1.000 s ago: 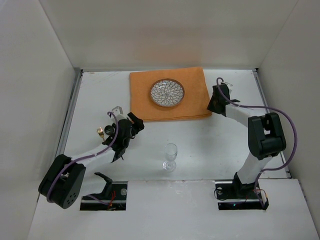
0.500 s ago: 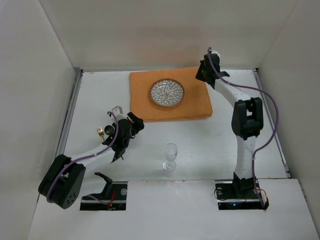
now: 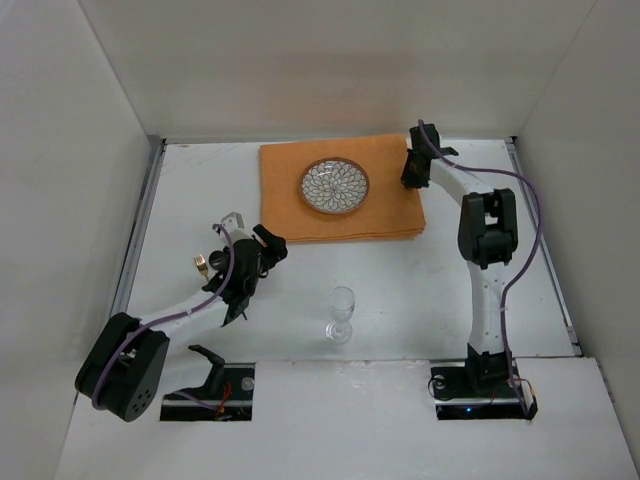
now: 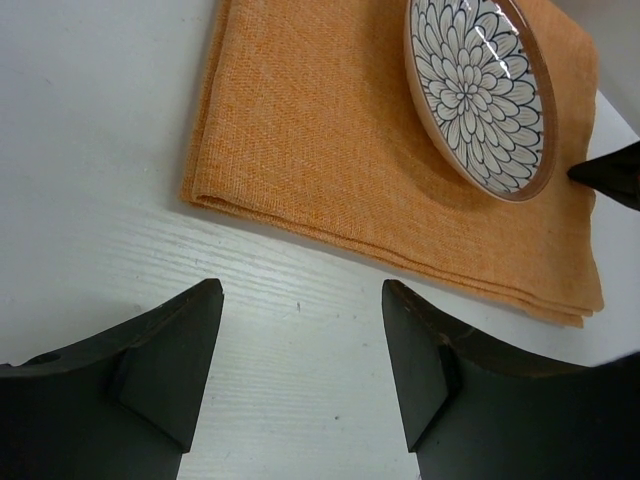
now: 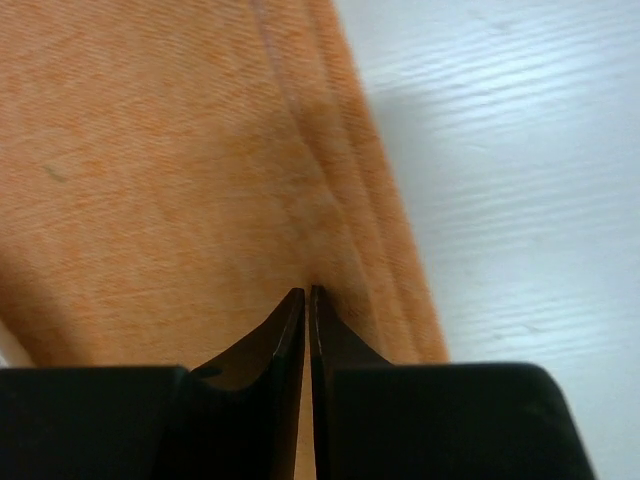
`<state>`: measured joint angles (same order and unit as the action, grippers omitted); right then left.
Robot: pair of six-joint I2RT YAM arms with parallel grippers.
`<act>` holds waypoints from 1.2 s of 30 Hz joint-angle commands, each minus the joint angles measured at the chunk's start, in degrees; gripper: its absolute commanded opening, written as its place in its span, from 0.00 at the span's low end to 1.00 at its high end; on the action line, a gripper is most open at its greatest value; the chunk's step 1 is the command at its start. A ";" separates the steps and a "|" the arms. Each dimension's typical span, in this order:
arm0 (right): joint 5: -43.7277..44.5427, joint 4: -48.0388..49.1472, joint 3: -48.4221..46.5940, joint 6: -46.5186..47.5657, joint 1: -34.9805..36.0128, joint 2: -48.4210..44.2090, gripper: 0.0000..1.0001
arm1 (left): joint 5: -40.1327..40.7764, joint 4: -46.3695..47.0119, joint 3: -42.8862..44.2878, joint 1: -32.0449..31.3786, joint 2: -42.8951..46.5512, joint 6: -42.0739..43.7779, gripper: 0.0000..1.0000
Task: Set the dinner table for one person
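from above, the large flat matte-white dinner table fills the floor of the view, an orange rectangular cloth mat at its far side. left wrist: left gripper spread over the table beside the mat. right wrist: right gripper pressed together, tips on the mat's folded edge.

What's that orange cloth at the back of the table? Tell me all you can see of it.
The orange cloth is a coarse woven rectangle, folded so that several layers show along its near and right edges. It lies flat at the far middle of the white table. A flower-patterned plate sits near its centre. The shut right gripper touches it with its tips close to the right edge; whether it pinches any fabric cannot be told.
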<state>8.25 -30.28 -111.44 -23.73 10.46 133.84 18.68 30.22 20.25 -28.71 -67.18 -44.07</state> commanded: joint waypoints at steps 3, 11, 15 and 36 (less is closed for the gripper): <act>4.50 -2.51 5.95 1.93 -4.35 -4.46 0.12 | -2.50 2.30 0.23 1.42 -1.64 -1.45 0.63; 5.46 8.04 18.09 0.44 -2.86 -20.87 0.16 | -1.98 1.87 -0.21 1.77 -0.15 -1.19 0.63; 5.47 13.74 25.81 0.26 1.17 -32.56 0.17 | -1.80 1.87 -0.21 1.33 0.56 -0.84 0.63; 8.27 -17.59 31.39 9.75 53.12 -72.15 0.42 | -4.00 4.94 -0.12 -3.15 1.79 2.15 0.54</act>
<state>13.89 -37.26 -75.31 -16.32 61.82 59.88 14.74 31.70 20.25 -31.18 -66.89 -43.24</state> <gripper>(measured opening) 0.391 0.541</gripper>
